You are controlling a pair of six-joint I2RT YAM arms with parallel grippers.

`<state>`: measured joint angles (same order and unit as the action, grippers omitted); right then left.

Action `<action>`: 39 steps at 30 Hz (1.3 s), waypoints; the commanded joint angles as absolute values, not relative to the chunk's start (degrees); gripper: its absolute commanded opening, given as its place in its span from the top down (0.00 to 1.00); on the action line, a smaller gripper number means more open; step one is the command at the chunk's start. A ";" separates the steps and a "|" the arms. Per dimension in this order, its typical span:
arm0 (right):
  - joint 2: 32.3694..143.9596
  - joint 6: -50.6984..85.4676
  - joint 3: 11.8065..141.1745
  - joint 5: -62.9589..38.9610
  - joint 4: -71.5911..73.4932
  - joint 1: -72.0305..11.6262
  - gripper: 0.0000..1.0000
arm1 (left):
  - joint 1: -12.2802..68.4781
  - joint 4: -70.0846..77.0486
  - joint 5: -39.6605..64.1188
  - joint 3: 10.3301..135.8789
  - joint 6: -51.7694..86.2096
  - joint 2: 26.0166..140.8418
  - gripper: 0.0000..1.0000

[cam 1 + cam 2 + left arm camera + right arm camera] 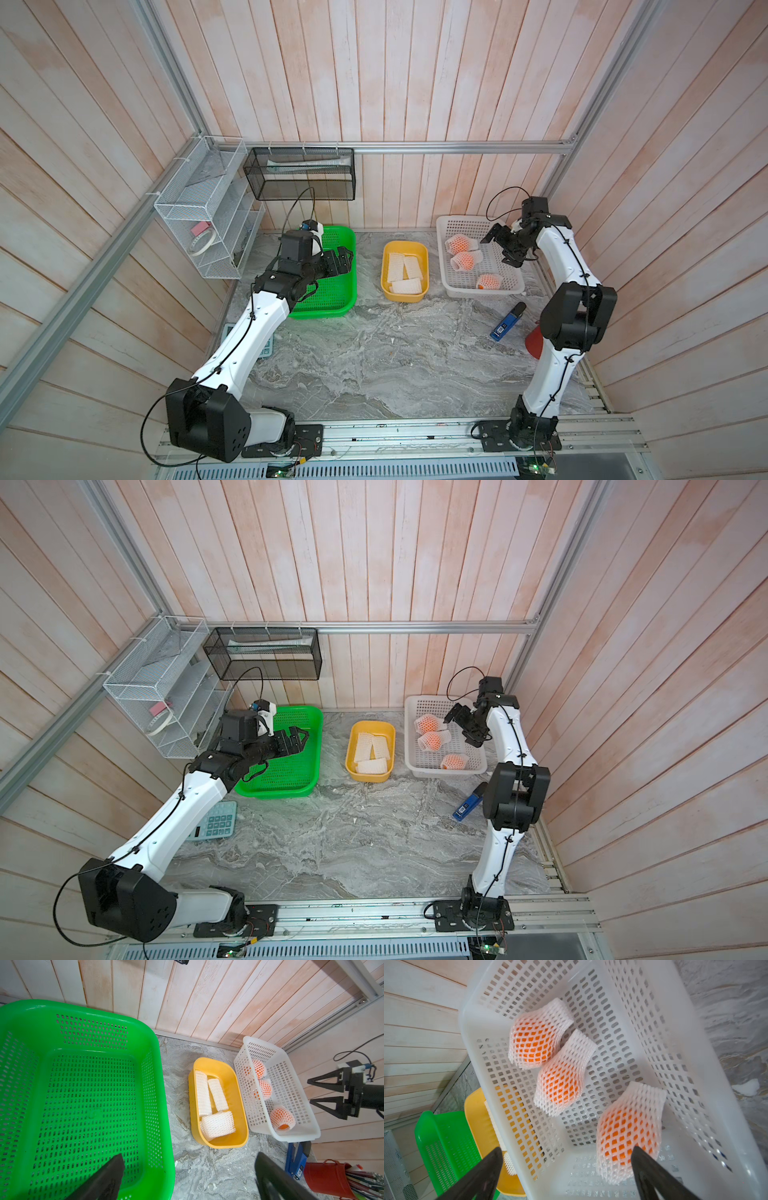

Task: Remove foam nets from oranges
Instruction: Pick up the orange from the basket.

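Observation:
Three oranges lie in the white perforated basket (450, 277), each wrapped in a white foam net (629, 1124) (560, 1082) (534, 1043); the same ones show at the basket's back (458, 243), middle (464, 260) and front (489, 281). Three empty foam nets (217, 1125) lie in the yellow tub (424, 253). My right gripper (566, 1150) hovers open over the white basket's right side (462, 729), with one finger (645, 1167) near the front netted orange, holding nothing. My left gripper (189, 1156) is open and empty above the green basket's (345, 305) right edge (347, 257).
A blue stapler-like tool (507, 322) and a red cup (534, 343) sit on the marble table (395, 357) by the right arm. A teal calculator (214, 823) lies under the left arm. A white wire rack (208, 216) and a black mesh bin (299, 174) hang on the walls.

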<state>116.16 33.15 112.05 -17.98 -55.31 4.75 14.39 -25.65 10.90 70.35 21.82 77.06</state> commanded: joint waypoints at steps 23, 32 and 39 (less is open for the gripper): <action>125.67 32.60 110.43 -11.10 -65.94 2.56 0.06 | 9.94 -20.39 15.02 64.41 16.98 76.16 0.00; 129.31 32.48 112.76 -10.51 -67.56 2.51 0.07 | 8.89 -20.13 14.51 62.91 16.71 75.80 0.00; 132.38 30.07 114.96 -8.89 -70.24 2.59 0.13 | 8.44 -20.08 13.89 62.66 16.36 76.02 0.00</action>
<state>129.16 31.81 113.82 -10.35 -68.10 2.66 8.78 -21.39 13.67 63.46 16.93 76.18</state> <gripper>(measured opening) 0.881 0.998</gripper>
